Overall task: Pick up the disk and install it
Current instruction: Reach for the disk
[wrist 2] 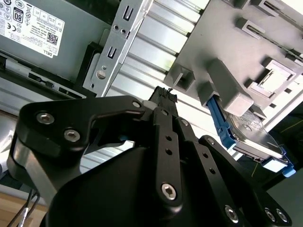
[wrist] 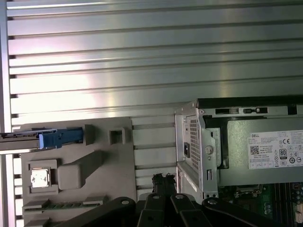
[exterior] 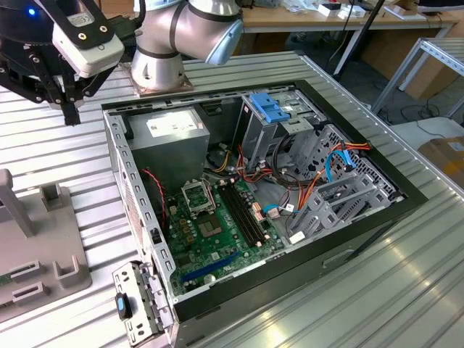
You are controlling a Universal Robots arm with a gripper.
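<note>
**Disk parked in its holder, tool closed on nothing**

Starting at the front of the exterior view: a grey plastic holder (exterior: pixel 67 250) sits on the ribbed metal worktop (exterior: pixel 406 290) at the lower left of the frame. Right next to it is the open computer case (exterior: pixel 362 243), which takes up the middle. Inside the case you can see the green motherboard (exterior: pixel 217 228), a metal drive cage (exterior: pixel 341 199) with orange and blue cables round it, and a blue bracket (exterior: pixel 270 107) on top of another cage further back. The big grey power supply box (exterior: pixel 165 138) fills the far corner.

The disk (wrist 2: pixel 253 138) is in that grey holder, not in the case. In the second wrist view it stands on edge in a slot, silver with blue side rails, tucked against one of the holder's blocks. In the first wrist view you get it edge-on, with a blue rail poking out.

The tool (exterior: pixel 70 114) hangs at the upper left of the exterior view, above the worktop just outside the case's back corner. Its fingers (wrist 2: pixel 166 124) are pressed together with nothing between them. In both wrist views the tips sit over bare worktop between holder and case, apart from the disk.

Behind it is the arm (exterior: pixel 188 32), bolted to the worktop at the top of the frame.
</note>
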